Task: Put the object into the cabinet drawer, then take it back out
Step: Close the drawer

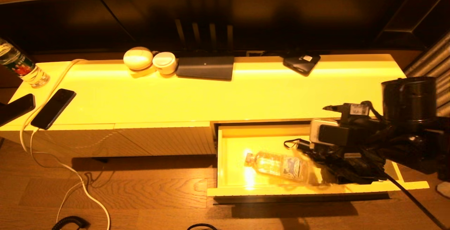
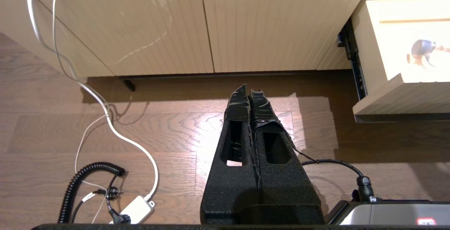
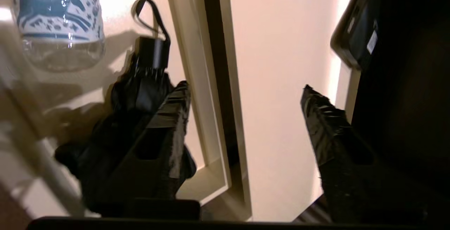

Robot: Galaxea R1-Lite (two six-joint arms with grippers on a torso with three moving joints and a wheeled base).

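- Glossy cream cabinet drawer stands open, holding a clear plastic bottle and black folded umbrella.
- Right gripper spread above drawer's back edge.
- Left gripper pressed together over wood floor.

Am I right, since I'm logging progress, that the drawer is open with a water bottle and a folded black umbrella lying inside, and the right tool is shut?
Not quite: the right tool is open, its fingers spread wide apart in the right wrist view. The rest holds: the drawer is open, with the water bottle and the folded black umbrella lying inside.
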